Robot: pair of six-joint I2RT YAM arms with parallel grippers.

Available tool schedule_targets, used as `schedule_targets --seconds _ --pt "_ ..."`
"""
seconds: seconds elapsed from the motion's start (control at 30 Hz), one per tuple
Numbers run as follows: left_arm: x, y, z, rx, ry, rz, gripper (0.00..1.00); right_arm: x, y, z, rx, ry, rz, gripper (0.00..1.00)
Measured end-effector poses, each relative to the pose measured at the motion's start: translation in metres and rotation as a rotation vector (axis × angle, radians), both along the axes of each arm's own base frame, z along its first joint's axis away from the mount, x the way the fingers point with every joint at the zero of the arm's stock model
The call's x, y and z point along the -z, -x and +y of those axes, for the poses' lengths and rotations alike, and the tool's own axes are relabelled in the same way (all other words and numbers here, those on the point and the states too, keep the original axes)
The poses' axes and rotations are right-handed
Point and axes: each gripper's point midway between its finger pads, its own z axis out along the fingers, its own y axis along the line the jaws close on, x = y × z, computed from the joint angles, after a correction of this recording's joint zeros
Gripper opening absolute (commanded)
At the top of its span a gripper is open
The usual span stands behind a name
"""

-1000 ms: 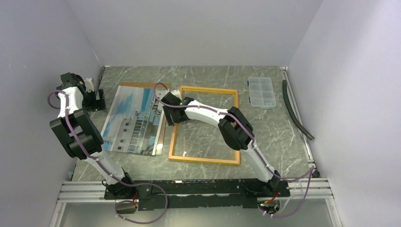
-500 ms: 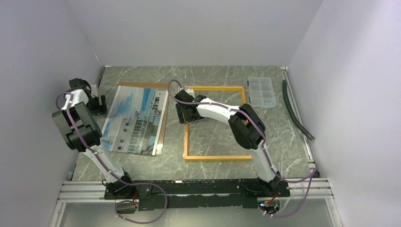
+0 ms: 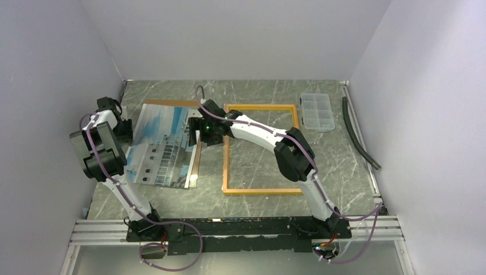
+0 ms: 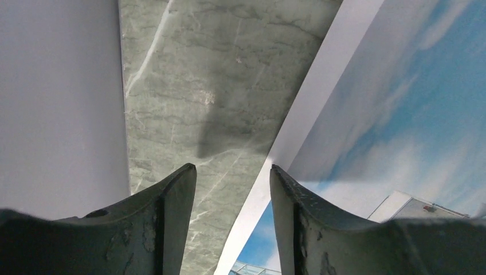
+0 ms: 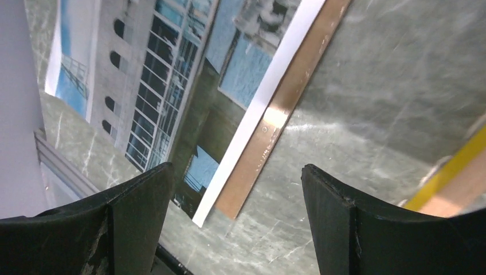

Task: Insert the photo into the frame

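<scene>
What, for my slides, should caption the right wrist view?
Open right gripper over the photo, brown board and frame edge.

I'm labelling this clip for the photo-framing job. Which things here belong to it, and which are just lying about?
Belong to the job:
- photo, face up on the left
- frame, empty, to its right

Lying about:
- brown board, under the photo
- clear compartment box, far right
- black hose, along the right edge

The frame lies farther right. The right gripper is now over the photo's right edge, and the left gripper is at its left edge.
</scene>
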Motion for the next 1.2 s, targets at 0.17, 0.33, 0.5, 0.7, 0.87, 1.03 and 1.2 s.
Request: schedule_targets --seconds 0.17,0.33,0.5,0.7,0.87,1.03,1.2 --pt "0.004 -0.001 -0.004 0.009 0.011 -0.005 0.43 0.028 0.023 0.005 -0.013 -0.023 0.160 0.83" --pt "0.006 -0.001 -0.009 0.018 0.030 -0.013 0.33 0.055 0.049 -0.005 -0.006 -0.003 0.298 0.82" --pt "0.007 0.000 -0.016 0.031 0.056 -0.030 0.23 0.055 0.060 -0.001 -0.006 -0.048 0.363 0.81" --pt "0.009 0.003 -0.026 0.051 0.087 -0.037 0.10 0.052 0.062 0.007 0.000 -0.105 0.394 0.80" --pt "0.010 0.004 -0.032 0.068 0.116 -0.036 0.09 0.050 0.063 0.012 0.009 -0.120 0.399 0.80" --pt "0.011 0.005 -0.040 0.096 0.163 -0.036 0.06 0.047 0.062 0.015 0.016 -0.133 0.401 0.79" --pt "0.012 0.005 -0.042 0.102 0.180 -0.044 0.03 0.046 0.063 0.016 0.021 -0.138 0.414 0.79"
